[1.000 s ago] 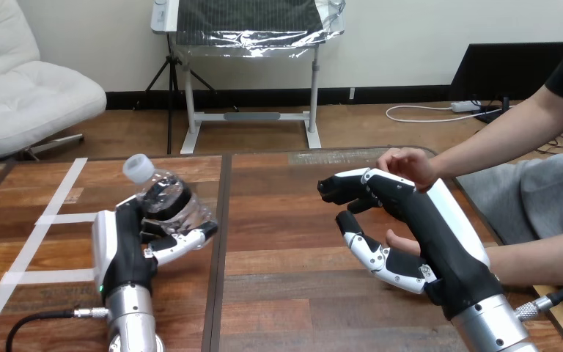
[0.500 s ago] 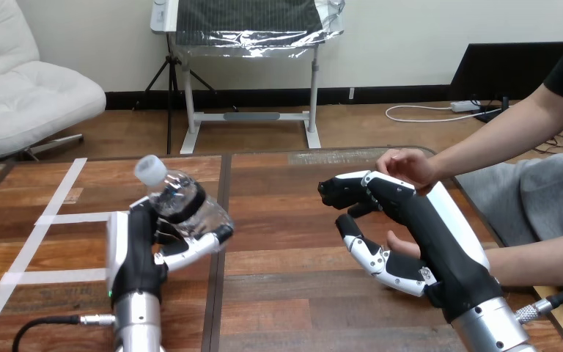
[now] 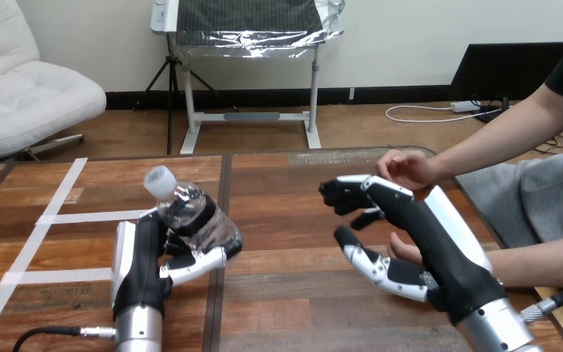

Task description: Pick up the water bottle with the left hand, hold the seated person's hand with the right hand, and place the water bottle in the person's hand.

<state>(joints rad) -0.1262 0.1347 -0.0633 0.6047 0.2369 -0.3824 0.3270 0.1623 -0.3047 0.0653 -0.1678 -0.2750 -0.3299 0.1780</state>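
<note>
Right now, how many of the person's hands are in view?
2. The person's upper hand is at the top of the robot's right hand, touching or just over it. The person's lower hand peeks out from behind that right hand, mostly hidden.

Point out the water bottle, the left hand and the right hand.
water bottle (image 3: pixel 198 218): head view, clear body.
left hand (image 3: pixel 145 255): head view, black palm.
right hand (image 3: pixel 427 240): head view, black side.

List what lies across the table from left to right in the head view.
White tape strips → left hand curled round the water bottle → right hand.
</note>
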